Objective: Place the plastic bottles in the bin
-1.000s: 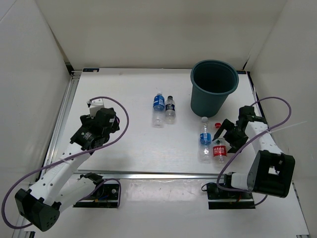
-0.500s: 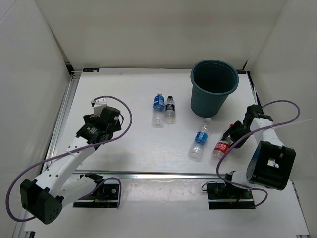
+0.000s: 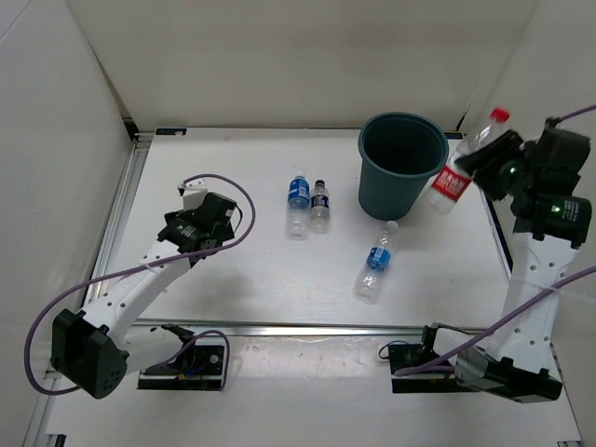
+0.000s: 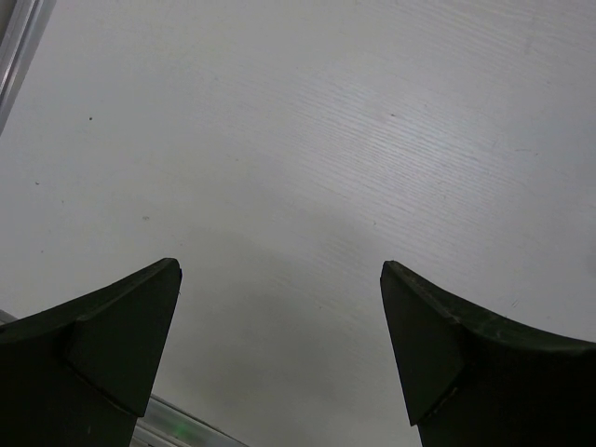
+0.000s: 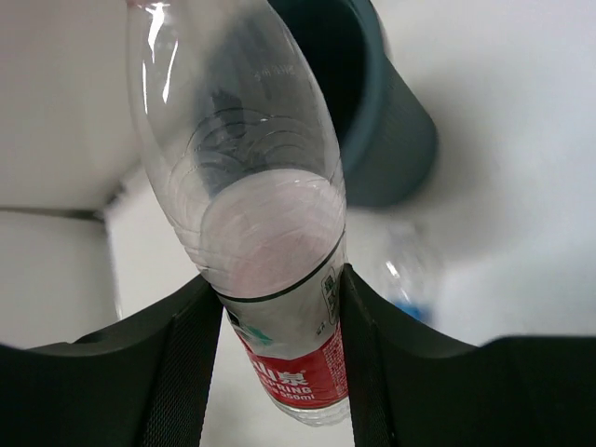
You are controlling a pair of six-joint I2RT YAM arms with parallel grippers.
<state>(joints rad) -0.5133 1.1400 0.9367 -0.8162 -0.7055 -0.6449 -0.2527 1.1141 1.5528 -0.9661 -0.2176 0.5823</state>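
Note:
My right gripper (image 3: pixel 480 158) (image 5: pixel 279 287) is shut on the red-labelled plastic bottle (image 3: pixel 453 181) (image 5: pixel 270 242), held tilted in the air just right of the bin's rim, red cap up and away. The dark teal bin (image 3: pixel 402 164) (image 5: pixel 391 140) stands at the back right. One blue-labelled bottle (image 3: pixel 374 264) lies slanted in front of the bin. Another blue-labelled bottle (image 3: pixel 297 201) and a dark-labelled bottle (image 3: pixel 320 205) lie side by side mid-table. My left gripper (image 3: pixel 222 226) (image 4: pixel 279 279) is open over bare table at the left, nothing between its fingers.
White walls close in the table on the left, back and right. An aluminium rail (image 3: pixel 279 328) runs along the near edge and another along the left side (image 3: pixel 119 209). Purple cables loop beside both arms.
The right gripper shut on the red-labelled bottle and lifted it from the table up beside the bin's rim. The blue-labelled bottle beside it was pushed aslant. The left gripper barely moved.

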